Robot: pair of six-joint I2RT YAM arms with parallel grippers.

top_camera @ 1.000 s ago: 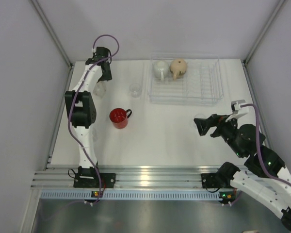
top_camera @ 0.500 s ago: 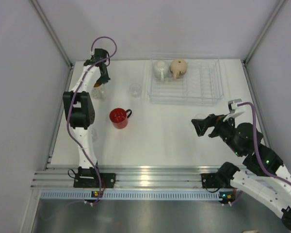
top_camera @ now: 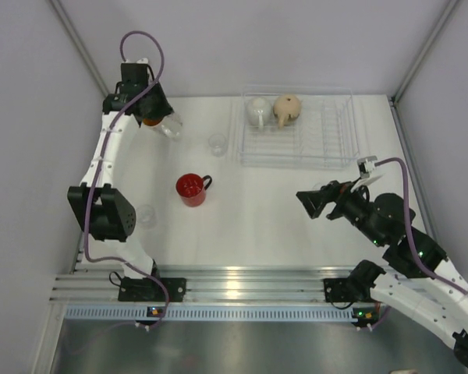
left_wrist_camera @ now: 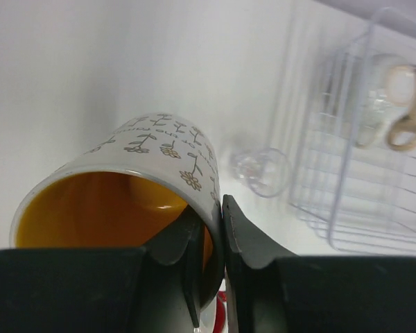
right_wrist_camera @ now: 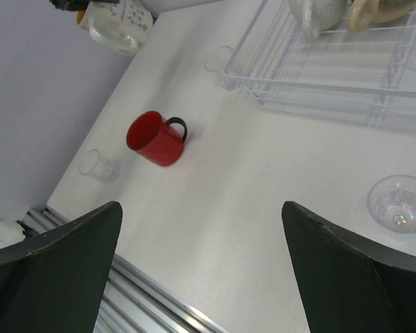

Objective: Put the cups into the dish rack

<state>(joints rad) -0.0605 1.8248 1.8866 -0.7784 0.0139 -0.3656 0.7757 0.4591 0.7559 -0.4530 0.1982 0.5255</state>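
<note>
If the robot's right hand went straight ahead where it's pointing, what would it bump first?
Most likely the bare table, since the open right hand tilts down toward it. The red mug sits farther on, a bit left; depth is hard to judge.

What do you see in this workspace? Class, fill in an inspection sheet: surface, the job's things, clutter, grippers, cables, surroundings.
surface: white table, no spills seen.
job's things: dish rack at the far side holds white mug and tan mug; red mug upright on the table; clear glass beside the rack, second glass near the left arm, third glass on the right; orange-lined cup held above the table, tilted.
clutter: nothing seen.
grippers: left gripper, jaws shut on the orange-lined cup's rim; right gripper, jaws wide open, empty.
cables: purple cable loops above the left wrist; second cable along the right arm.
surroundings: grey walls; metal rail at the near edge.
</note>
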